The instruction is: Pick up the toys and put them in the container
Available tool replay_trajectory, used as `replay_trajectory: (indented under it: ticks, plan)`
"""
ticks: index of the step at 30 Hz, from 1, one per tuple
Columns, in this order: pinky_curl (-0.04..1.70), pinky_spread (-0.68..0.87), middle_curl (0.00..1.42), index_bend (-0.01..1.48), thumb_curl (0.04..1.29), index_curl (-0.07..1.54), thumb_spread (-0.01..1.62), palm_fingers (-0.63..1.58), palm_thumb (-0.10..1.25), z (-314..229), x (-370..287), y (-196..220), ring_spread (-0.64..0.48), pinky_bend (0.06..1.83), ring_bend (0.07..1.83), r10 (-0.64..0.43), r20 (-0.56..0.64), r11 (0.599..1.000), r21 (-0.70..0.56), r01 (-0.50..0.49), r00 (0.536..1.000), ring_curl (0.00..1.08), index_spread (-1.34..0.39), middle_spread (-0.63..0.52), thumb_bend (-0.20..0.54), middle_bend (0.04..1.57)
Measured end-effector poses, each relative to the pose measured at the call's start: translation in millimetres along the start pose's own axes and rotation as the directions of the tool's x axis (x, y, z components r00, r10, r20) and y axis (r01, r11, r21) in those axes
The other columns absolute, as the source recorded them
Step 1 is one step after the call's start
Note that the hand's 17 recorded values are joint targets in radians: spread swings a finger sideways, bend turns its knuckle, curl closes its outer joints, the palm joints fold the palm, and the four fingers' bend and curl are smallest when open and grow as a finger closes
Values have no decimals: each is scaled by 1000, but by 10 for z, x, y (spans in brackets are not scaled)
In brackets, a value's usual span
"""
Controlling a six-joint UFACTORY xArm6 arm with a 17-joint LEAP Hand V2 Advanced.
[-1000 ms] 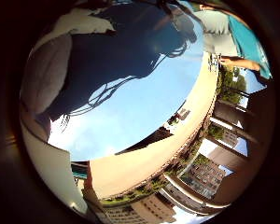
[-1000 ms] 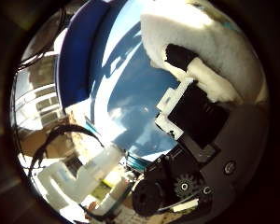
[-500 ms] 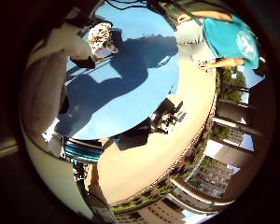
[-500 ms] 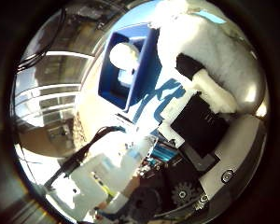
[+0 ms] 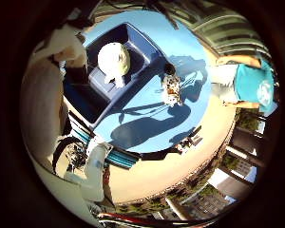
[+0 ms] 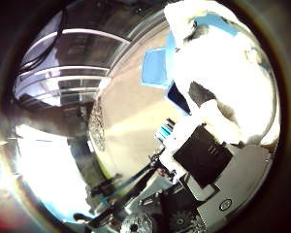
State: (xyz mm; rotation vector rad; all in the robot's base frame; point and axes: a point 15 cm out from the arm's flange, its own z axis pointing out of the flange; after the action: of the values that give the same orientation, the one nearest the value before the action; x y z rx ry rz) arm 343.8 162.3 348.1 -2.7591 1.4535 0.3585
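Thumb-side palm view: fingers [image 6: 203, 160] curled round a white plush toy [image 6: 223, 82]; blue container [image 5: 116, 71], one toy [image 5: 114, 59] inside, on bench [image 5: 156, 123] beside spotted toy [image 5: 172, 88]; carry squarely over container before releasing.

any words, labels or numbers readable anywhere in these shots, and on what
None can be read.
Dark blue container on the blue table: no print visible.
White plush toy in the container, spotted toy on the table: no label visible.
White plush toy held close to the right hand: no tag visible.
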Motion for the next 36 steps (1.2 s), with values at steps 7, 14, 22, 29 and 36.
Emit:
replay_trajectory:
  ticks: [7, 14, 22, 29, 36]
  plan:
    - [641, 121, 972, 730, 643, 1177, 1159, 708, 814, 513, -100, -100, -76, 1659, 1490, 35, -5, 997, -74, -35, 999, 808, -861, -164, -38, 1305]
    - [485, 325, 579, 275, 531, 867, 1165, -270, 712, 559, 120, 7, 183, 1295, 815, 36, -20, 992, -123, -38, 999, 505, -604, -28, -35, 473]
    - [340, 437, 413, 97, 467, 561, 1141, -138, 693, 257, 507, 30, 296, 1059, 545, 56, -4, 997, -45, -56, 998, 348, -505, 75, -32, 175]
    - [287, 470, 368, 115, 430, 414, 1130, -74, 657, -337, 1264, 150, 314, 971, 489, 166, -23, 984, 68, -164, 986, 323, -414, 107, -35, 183]
    - [232, 471, 369, 159, 412, 349, 1129, 45, 639, -595, 2539, 352, 304, 857, 487, 345, -89, 937, 90, -338, 934, 318, -184, 116, -30, 211]
